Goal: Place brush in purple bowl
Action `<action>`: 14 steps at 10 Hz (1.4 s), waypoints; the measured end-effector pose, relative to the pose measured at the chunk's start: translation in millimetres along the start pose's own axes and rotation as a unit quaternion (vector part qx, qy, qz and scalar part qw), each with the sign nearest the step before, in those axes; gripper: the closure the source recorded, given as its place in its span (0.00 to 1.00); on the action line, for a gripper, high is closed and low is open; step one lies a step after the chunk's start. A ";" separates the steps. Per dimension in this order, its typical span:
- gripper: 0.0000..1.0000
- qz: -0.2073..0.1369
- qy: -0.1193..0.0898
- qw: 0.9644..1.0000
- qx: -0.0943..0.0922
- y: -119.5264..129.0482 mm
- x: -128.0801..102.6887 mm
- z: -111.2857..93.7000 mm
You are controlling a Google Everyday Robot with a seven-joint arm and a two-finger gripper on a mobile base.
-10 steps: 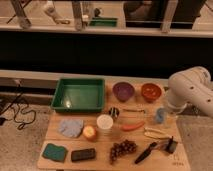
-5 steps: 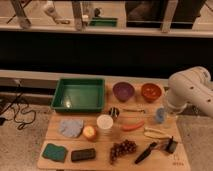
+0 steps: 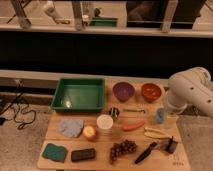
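The brush is slim and black and lies slanted near the table's front edge, right of the grapes. The purple bowl stands at the back of the table, left of the orange-red bowl, with nothing in it. My white arm comes in from the right. My gripper is at the end of the arm, high over the table's right side, near the blue cup. It is far from the purple bowl.
On the wooden table are a green tray at back left, a wire-like utensil, a carrot, a banana, a blue cup, a white cup, grapes, a black block, a green sponge and a cloth.
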 end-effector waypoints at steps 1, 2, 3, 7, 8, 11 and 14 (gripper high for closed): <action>0.20 0.000 0.001 1.000 0.001 2.1 0.8 -0.8; 0.20 -0.003 0.002 1.000 0.004 4.5 -0.4 -1.9; 0.20 -0.005 0.002 1.000 0.006 7.6 -1.1 -3.0; 0.20 -0.023 0.005 1.000 0.012 31.8 -2.1 -5.7; 0.20 -0.027 0.005 1.000 0.011 42.2 -0.5 -4.7; 0.20 -0.032 0.003 0.999 0.004 61.7 5.2 -2.3; 0.20 -0.043 0.000 0.999 -0.007 73.1 2.6 6.5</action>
